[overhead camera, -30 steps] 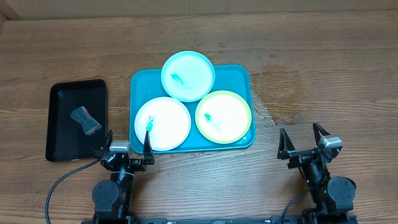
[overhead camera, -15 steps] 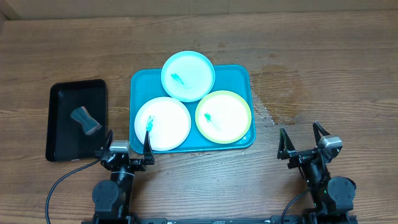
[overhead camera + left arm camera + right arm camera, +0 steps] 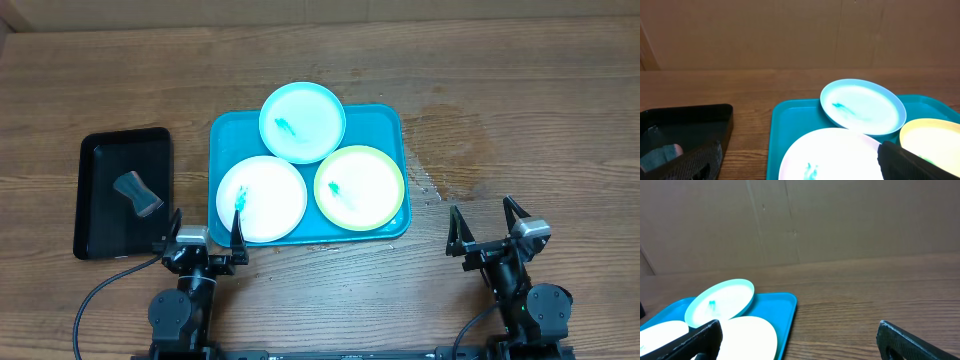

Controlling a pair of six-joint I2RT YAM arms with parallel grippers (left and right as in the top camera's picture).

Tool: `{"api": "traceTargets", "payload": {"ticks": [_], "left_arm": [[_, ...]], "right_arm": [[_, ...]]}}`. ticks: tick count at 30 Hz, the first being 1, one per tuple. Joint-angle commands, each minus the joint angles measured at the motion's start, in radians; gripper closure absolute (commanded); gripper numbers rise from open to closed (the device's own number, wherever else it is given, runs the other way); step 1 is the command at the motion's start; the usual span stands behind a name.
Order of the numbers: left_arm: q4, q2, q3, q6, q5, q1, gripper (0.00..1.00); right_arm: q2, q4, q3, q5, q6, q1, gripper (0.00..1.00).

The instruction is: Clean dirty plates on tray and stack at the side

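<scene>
The teal tray (image 3: 225, 135) lay in the middle of the wooden table (image 3: 520, 120), with all three plates on it; the pale blue plate (image 3: 302, 122) sat at the far side, jutting past the tray's far rim, and its near edge lapped over the two plates in front of it; the white plate (image 3: 262, 199) was near-left and the yellow-green plate (image 3: 360, 187) near-right, the two just beside each other; each carried a small teal smear.

The left gripper (image 3: 206, 222) stood at the tray's near-left corner, its jaws spread wide with nothing between them; its inner finger showed over the near-left edge of the white plate, though I could not tell whether it touched.

The right gripper (image 3: 482, 222) was also spread wide and empty, well apart from the tray, off its near-right corner over bare wood.

To the left, a small black tray (image 3: 95, 150) held a grey sponge-like object (image 3: 138, 193).
</scene>
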Motion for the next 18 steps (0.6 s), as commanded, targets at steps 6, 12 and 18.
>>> {"api": "traceTargets", "payload": {"ticks": [6,12,18], "left_arm": [[-0.001,-0.012,-0.003,0.016,-0.010,-0.007,0.00],[-0.001,-0.012,-0.003,0.016,-0.011,-0.007,0.01],[0.049,-0.012,-0.003,-0.401,0.412,-0.007,0.00]], "right_arm": [[-0.010,0.005,-0.011,0.010,0.001,-0.002,0.00],[-0.010,0.005,-0.011,0.010,0.001,-0.002,0.00],[-0.010,0.005,-0.011,0.010,0.001,-0.002,0.00]]}}
